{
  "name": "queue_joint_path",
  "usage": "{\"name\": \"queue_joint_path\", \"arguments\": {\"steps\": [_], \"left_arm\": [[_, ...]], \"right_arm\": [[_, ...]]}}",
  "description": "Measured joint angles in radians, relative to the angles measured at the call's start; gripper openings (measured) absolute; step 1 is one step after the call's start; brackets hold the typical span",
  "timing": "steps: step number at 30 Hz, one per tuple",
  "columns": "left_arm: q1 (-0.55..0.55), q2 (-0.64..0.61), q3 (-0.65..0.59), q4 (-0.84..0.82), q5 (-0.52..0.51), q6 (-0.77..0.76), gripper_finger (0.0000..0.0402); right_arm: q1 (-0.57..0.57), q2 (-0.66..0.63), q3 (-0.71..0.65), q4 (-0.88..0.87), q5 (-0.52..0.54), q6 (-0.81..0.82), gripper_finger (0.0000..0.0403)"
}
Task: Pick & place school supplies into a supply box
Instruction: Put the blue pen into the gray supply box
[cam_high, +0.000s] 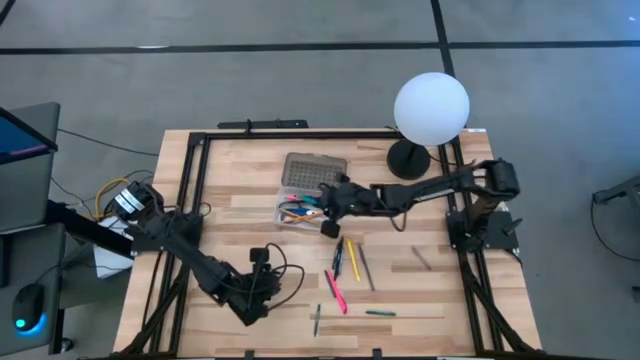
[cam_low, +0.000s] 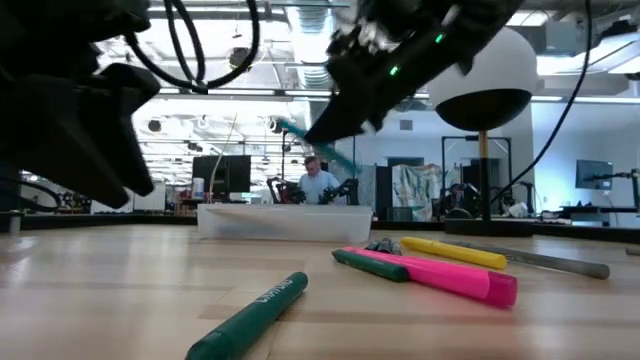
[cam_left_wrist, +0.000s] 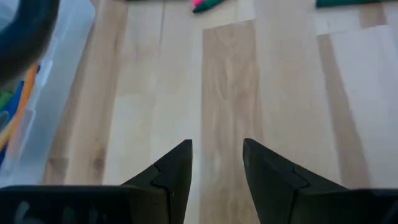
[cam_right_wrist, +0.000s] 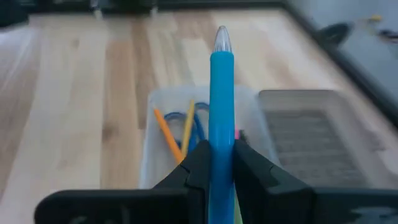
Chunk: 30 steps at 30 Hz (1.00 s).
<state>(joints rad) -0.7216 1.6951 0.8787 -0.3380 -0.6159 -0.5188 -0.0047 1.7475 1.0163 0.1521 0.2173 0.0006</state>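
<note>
- Now, the table (cam_high: 240, 190) is carrying everything, a pale wooden top with dark rails at its sides.
- At about 1 o'clock on it, a lamp (cam_high: 430, 108) with a white globe is standing.
- Just above the table's centre, the box (cam_high: 296, 212) is lying with its grey dotted lid (cam_high: 313, 169) folded back toward 12 o'clock; an orange pencil (cam_right_wrist: 166, 135) and other supplies are lying inside.
- From 3 o'clock, the right arm is reaching over the box; its gripper (cam_high: 322, 205) is clamping a blue pen (cam_right_wrist: 221, 112) that is pointing out past the fingers, above the open tray.
- At 7 o'clock, the left gripper (cam_high: 258, 262) is hovering over bare wood, fingers (cam_left_wrist: 177, 168) parted narrowly, gripping nothing.
- Between 5 and 6 o'clock of the box, loose supplies are lying on the wood: a pink marker (cam_low: 440, 275), a yellow pen (cam_low: 455, 252), a green marker (cam_low: 250, 315).
</note>
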Motion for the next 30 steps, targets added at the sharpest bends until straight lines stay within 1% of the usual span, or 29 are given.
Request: {"name": "queue_joint_path", "arguments": {"steps": [2,5,7,9,12,18,22,30], "left_arm": [[-0.018,0.0,0.0,-0.013,-0.009,-0.032,0.0138],[-0.049,0.0,0.0,-0.037,-0.028,-0.084,0.0138],[-0.068,0.0,0.0,-0.041,-0.045,-0.109,0.0138],[-0.083,0.0,0.0,-0.043,-0.056,-0.124,0.0138],[-0.097,-0.001,0.0,-0.049,-0.076,-0.146,0.0138],[-0.103,-0.001,0.0,-0.056,-0.086,-0.166,0.0138],[-0.103,-0.001,0.0,-0.055,-0.102,-0.167,0.0138],[-0.102,-0.001,0.0,-0.052,-0.108,-0.167,0.0138]], "right_arm": [[-0.019,0.053,0.017,-0.003,-0.031,-0.009,0.0034],[-0.037,0.121,0.063,-0.003,-0.036,-0.025,0.0034],[-0.042,0.136,0.084,-0.027,-0.036,-0.032,0.0039],[-0.047,0.173,0.123,-0.013,-0.039,-0.037,0.0046],[-0.051,0.196,0.159,-0.085,-0.04,-0.037,0.0054],[-0.049,0.19,0.171,-0.16,-0.039,-0.086,0.006],[-0.039,0.19,0.171,-0.171,-0.062,-0.132,0.0061],[-0.03,0.19,0.17,-0.183,-0.062,-0.172,0.0064]]}}
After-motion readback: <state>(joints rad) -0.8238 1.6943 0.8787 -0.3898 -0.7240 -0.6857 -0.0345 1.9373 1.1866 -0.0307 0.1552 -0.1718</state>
